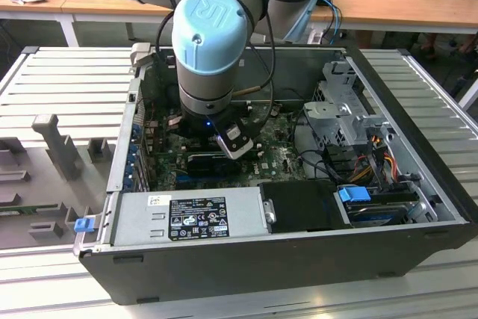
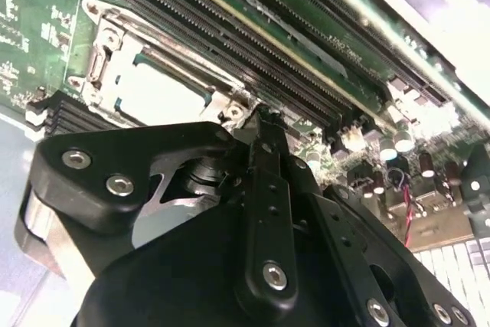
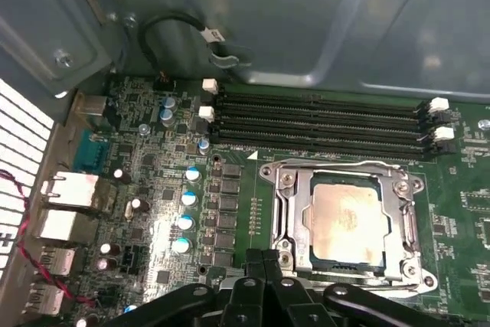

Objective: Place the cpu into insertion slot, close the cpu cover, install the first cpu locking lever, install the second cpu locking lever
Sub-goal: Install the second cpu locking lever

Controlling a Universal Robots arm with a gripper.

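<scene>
The cpu (image 3: 346,220) sits flat in the insertion slot (image 3: 300,223) on the green motherboard (image 3: 153,189), with the cpu cover (image 3: 400,212) closed down around it. My end effector (image 3: 264,262) hovers just beside the slot's edge, fingers (image 2: 264,151) pressed together, gripping nothing. Memory slots (image 3: 318,120) run alongside.

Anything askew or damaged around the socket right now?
Nothing stands out. The cpu sits flat and square in the insertion slot, with the cpu cover lying down around it. The gripper is at the socket's edge. No bent parts or loose debris visible.
</scene>
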